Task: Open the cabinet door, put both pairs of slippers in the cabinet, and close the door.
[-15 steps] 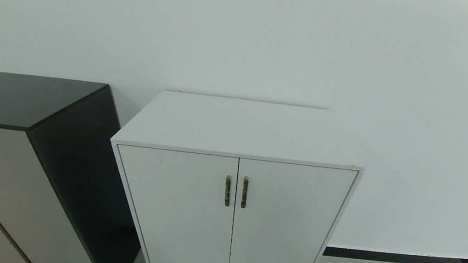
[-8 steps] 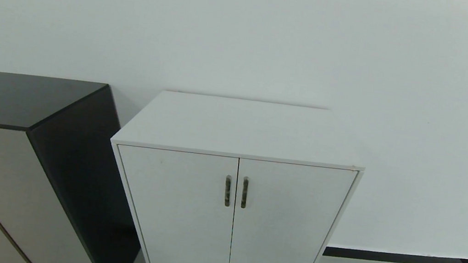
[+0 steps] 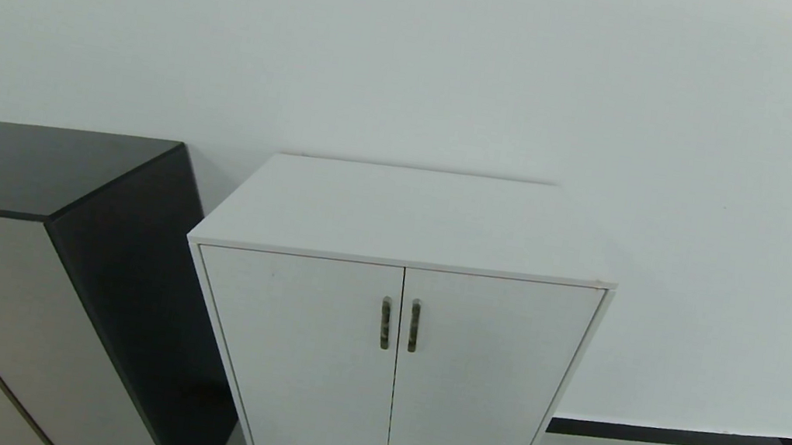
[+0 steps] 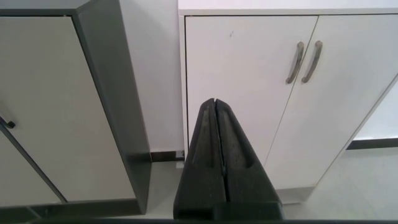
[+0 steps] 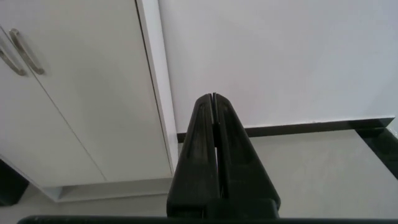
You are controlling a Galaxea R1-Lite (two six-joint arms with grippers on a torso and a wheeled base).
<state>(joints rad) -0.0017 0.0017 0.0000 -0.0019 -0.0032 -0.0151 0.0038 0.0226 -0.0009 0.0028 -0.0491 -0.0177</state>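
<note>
Left hand (image 4: 215, 104): fingers pressed together, before left door of white cabinet (image 3: 405, 216). Right hand (image 5: 213, 98): fingers also pressed together, before cabinet right edge. Cabinet lower centre of head frame, both doors shut, handles (image 3: 386, 323) side by side at middle seam. Dark cabinet (image 3: 20, 166) lower left, just beside. White wall (image 3: 421, 53) behind.

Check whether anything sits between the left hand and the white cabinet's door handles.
Nothing visible does. The left hand, shut, faces the white cabinet's closed left door, with open space up to the handles. The dark cabinet stands off to the side, clear of that path.
</note>
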